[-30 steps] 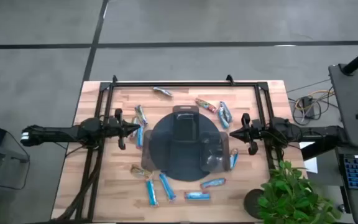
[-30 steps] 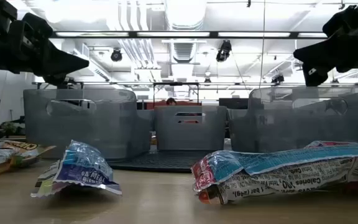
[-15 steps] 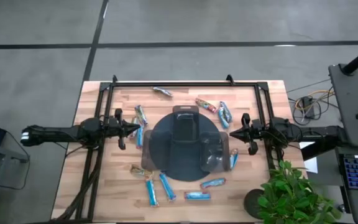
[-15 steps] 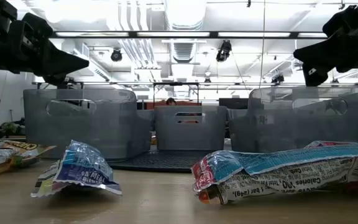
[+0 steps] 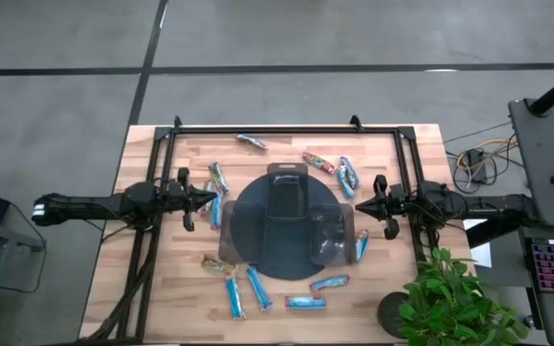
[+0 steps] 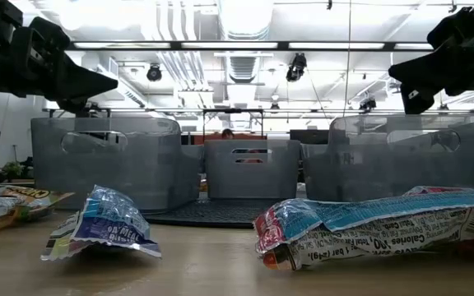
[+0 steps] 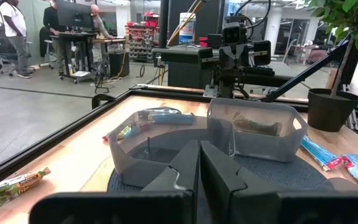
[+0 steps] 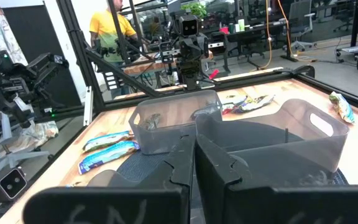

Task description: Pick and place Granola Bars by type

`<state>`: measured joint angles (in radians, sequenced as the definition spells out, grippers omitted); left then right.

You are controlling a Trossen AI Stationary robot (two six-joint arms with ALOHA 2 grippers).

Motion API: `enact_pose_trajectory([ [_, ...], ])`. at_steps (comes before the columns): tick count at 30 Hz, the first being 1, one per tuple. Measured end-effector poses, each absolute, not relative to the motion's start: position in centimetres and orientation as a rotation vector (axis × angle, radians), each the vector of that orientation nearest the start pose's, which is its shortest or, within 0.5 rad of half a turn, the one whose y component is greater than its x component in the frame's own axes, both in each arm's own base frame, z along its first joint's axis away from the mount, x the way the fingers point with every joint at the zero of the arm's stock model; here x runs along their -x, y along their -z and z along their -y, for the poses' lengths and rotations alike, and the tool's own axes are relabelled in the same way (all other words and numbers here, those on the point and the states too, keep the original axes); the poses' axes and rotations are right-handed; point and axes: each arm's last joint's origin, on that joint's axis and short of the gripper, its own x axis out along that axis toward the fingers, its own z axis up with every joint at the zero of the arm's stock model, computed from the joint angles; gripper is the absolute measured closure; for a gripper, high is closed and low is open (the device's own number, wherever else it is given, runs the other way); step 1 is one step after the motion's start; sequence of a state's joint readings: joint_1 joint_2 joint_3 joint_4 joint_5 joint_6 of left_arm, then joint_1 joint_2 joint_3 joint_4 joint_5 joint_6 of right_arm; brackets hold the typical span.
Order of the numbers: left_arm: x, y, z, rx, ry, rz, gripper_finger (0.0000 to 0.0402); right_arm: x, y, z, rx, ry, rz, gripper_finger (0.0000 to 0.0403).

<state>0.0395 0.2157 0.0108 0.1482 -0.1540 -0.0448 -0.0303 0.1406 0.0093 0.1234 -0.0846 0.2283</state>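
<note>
Left pincer (image 5: 212, 199) and right pincer (image 5: 358, 205) pressed together, empty, flanking the tray (image 5: 258, 252); descending unopened could shove Granola Bars (image 5: 248, 287) off the worktop (image 5: 142, 288).

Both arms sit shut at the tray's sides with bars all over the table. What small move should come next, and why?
Probably the left gripper should open and dip to the blue bar just beside it. Both grippers hold nothing, the right gripper equally idle, and the granola bars lie unsorted around the tray.

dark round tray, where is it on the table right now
In the high view the dark round tray sits at the table's centre, carrying clear bins, between the left gripper and the right gripper, with granola bars scattered around it.
</note>
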Motion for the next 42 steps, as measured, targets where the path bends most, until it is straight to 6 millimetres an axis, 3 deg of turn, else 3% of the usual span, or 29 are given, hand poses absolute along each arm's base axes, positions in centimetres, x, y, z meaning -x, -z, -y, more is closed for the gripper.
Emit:
enact_pose_trajectory([
  [36,-11.01,-16.34,-0.88,0.041,-0.195,-0.052,0.0402,-10.6,-16.73,0.08,-0.229,-0.053,-0.012,0.0394],
  [42,-11.01,-16.33,-0.88,0.042,-0.195,-0.053,0.0402,-10.59,-16.89,0.08,-0.296,-0.055,0.002,0.0394],
])
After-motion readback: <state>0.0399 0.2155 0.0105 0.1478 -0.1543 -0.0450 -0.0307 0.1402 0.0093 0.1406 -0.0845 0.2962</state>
